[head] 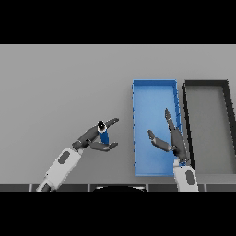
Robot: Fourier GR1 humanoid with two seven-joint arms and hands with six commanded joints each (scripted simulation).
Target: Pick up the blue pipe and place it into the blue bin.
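Note:
A short blue pipe (pixel 103 135) with a dark end stands on the grey table, left of the blue bin (pixel 155 87). My left hand (pixel 90 137) reaches in from the lower left; its fingers and thumb bracket the pipe but stay straight, so the hand is open. My right hand (pixel 175 136) hovers over the right part of the blue bin, fingers straight and thumb spread, holding nothing.
A black bin (pixel 208 83) stands just right of the blue bin, not quite touching it. The grey table (pixel 60 83) stretches wide to the left and back.

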